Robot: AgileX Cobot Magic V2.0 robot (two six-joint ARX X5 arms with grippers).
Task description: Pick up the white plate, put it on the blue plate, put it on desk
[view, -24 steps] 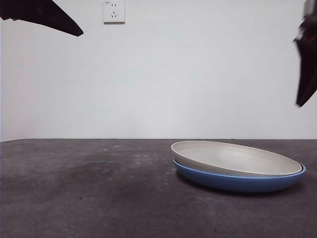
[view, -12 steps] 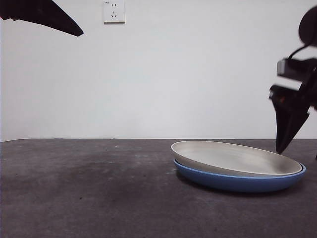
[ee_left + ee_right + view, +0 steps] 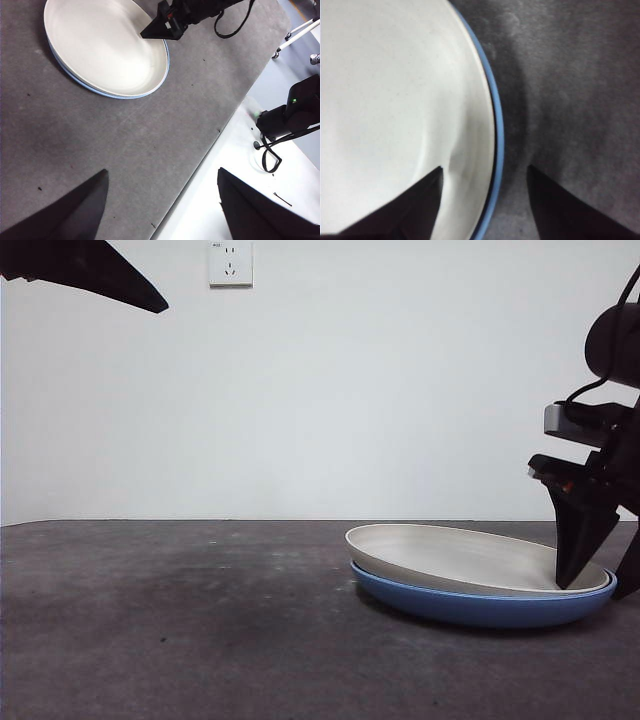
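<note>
the white plate (image 3: 470, 558) already sits nested in the blue plate (image 3: 480, 606), and the right gripper (image 3: 482, 200), fingers spread, straddles their rim, seemingly to lift and set the stack on the worktop (image 3: 180, 630).

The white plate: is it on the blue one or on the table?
On the blue plate: the white plate nests inside, blue rim showing around it.

Robot lab or test room, bare staged setup.

Plain white wall (image 3: 400, 390), one wall socket (image 3: 230, 262) high up, nothing else hung. Bench (image 3: 180, 620) is a dark grey, mottled, stone-like slab with a rounded corner. Beyond its edge, pale floor with black cabling (image 3: 270, 155), a black device with a small green light (image 3: 295, 107), and a white tripod leg (image 3: 300, 32). Black arm hardware with loose wires (image 3: 200, 10) over the bench.
</note>
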